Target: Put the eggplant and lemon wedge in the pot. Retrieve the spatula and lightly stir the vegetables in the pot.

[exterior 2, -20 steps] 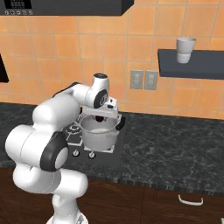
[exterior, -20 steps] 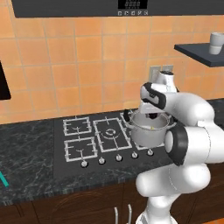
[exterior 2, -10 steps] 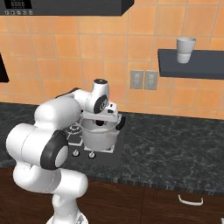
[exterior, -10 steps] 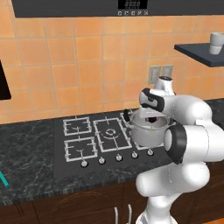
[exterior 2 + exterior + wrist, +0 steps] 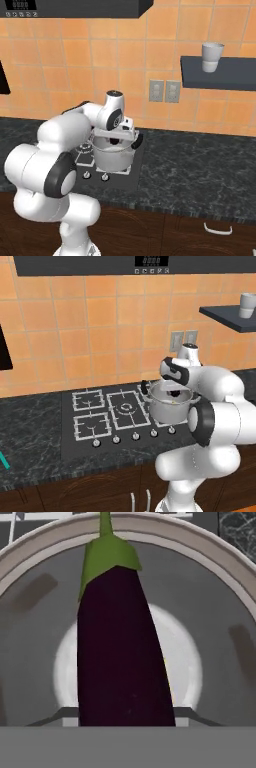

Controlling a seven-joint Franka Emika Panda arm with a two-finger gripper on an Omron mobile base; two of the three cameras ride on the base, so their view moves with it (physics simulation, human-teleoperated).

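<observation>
Spatula (image 5: 3,460) at far left edge of worktop (image 5: 35,451), untouched. Hand (image 5: 173,390), since lowered to the pot (image 5: 170,405) mouth on the hob; eggplant (image 5: 120,647) hangs inside it; whether the jaws grip it cannot be told.

- Surface (image 5: 35,426): dark marbled stone, running along the wall; also seen at (image 5: 200,170).
- Gas hob (image 5: 107,416): black, set into the surface, with grey grates and a row of round knobs (image 5: 116,439) along its front edge.
- Wall (image 5: 90,331): orange-tan tiles.
- Double wall socket (image 5: 164,91): pale grey, on the tiles above the surface; also at (image 5: 183,340).
- Shelf (image 5: 220,73): dark, fixed to the wall, right of the socket.
- Cup (image 5: 212,57): small, grey, upright on the shelf; also at (image 5: 247,305).
- Hood (image 5: 125,265): dark, overhead, with a small display.
- Cabinets (image 5: 165,230): dark wood below the surface, with a pale handle (image 5: 218,230).
</observation>
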